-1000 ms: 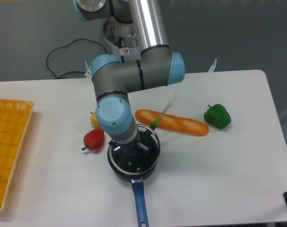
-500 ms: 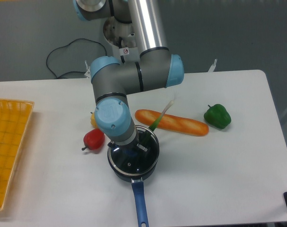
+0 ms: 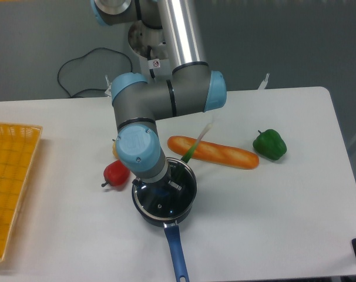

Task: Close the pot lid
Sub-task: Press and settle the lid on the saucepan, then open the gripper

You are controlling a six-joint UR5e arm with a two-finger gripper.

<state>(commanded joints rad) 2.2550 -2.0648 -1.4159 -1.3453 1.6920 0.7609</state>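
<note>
Directly over the pot (image 3: 164, 212), gripper (image 3: 162, 189) is holding the lid (image 3: 160, 204) by its knob, disc sitting nearly centred, handle (image 3: 177, 257) pointing away toward the camera.

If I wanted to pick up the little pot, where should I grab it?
Probably by the long blue handle of the pot. It sticks straight out toward the front table edge, away from the arm, with bare table either side, so come from the front and pinch it across its narrow width. The bowl is wide and round, and the lid and end effector sit over it.
</note>
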